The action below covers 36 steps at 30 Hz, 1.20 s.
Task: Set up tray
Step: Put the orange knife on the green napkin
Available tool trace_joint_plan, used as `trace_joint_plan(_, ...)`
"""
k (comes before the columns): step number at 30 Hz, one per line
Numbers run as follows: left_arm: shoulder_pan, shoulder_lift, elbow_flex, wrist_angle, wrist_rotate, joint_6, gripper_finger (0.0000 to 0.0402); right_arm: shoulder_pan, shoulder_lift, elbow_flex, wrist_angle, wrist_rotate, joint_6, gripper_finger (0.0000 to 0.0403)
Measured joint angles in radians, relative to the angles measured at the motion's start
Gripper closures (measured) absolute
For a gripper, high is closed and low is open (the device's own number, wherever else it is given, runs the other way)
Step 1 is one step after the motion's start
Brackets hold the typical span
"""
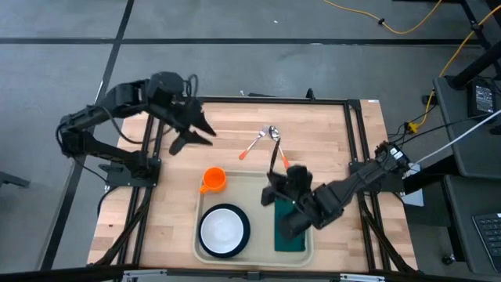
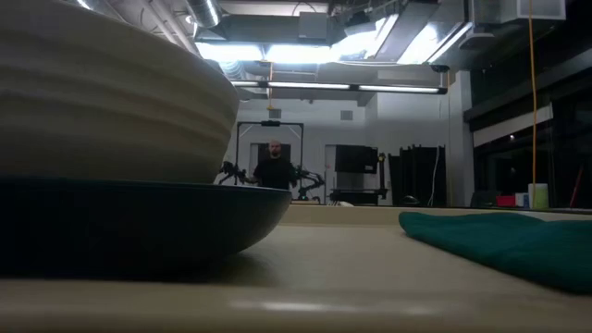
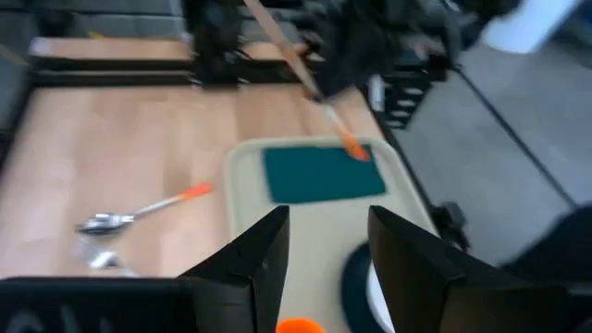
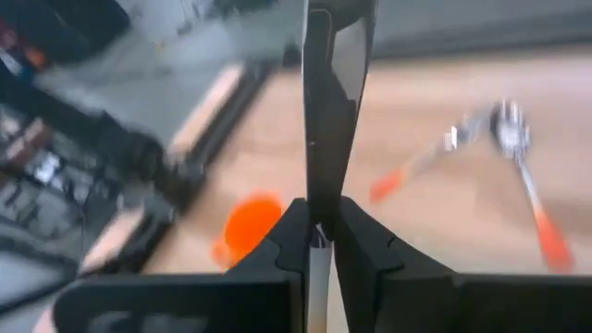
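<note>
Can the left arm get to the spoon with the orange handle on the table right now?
Probably yes. The left hand is open and holds nothing, and the spoon lies on bare wood of the table with nothing between them. The right hand is busy over the tray, shut on a utensil.

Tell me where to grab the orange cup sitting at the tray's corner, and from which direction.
Grip the orange cup across its rim from straight above, one finger inside and one outside the wall. It stands upright with its mouth open to the top, and its handle points away from the tray. The open left gripper is likely the better choice, since the right gripper is shut on a utensil.
</note>
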State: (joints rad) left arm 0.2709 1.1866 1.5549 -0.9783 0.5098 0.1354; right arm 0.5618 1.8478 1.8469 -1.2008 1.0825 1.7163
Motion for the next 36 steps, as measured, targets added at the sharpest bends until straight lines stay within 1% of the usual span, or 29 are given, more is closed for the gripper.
trace_joint_plan(2,-0.024,0.0,-0.041,0.047,0.054,0.0,0.0258,-0.014,-0.011,0.0,0.032,0.048,-0.058,0.0369)
trace_joint_plan(4,-0.051,0.0,-0.078,0.101,0.129,-0.002,0.0258,-0.027,-0.021,0.0,0.079,0.071,-0.134,0.0369)
trace_joint_plan(8,-0.104,0.0,-0.127,0.258,0.28,-0.011,0.0258,-0.039,-0.048,0.0,0.218,0.076,-0.342,0.0369)
trace_joint_plan(11,-0.137,0.003,-0.147,0.364,0.352,-0.028,0.0258,-0.044,-0.06,0.0,0.351,0.063,-0.536,0.0369)
trace_joint_plan(13,-0.161,0.016,-0.146,0.413,0.374,-0.026,0.0255,-0.054,-0.066,0.0,0.439,0.037,-0.664,0.0369)
trace_joint_plan(16,-0.184,0.038,-0.146,0.434,0.361,-0.027,0.0246,-0.077,-0.077,0.0,0.588,0.002,-0.866,0.0369)
trace_joint_plan(19,-0.193,0.067,-0.146,0.401,0.3,-0.013,0.0229,-0.111,-0.079,0.0,0.74,-0.063,-1.069,0.0369)
trace_joint_plan(22,-0.193,0.096,-0.147,0.35,0.235,0.016,0.0208,-0.142,-0.079,0.0,0.852,-0.132,-1.204,0.0369)
trace_joint_plan(26,-0.174,0.116,-0.147,0.298,0.108,0.027,0.0185,-0.166,-0.08,0.0,0.904,-0.184,-1.277,0.0369)
trace_joint_plan(29,-0.16,0.118,-0.147,0.287,0.05,0.046,0.0174,-0.167,-0.083,0.0,0.907,-0.19,-1.307,0.0369)
trace_joint_plan(36,-0.155,0.119,-0.147,0.368,0.031,0.038,0.0167,-0.177,-0.088,0.0,0.913,-0.201,-1.344,0.0369)
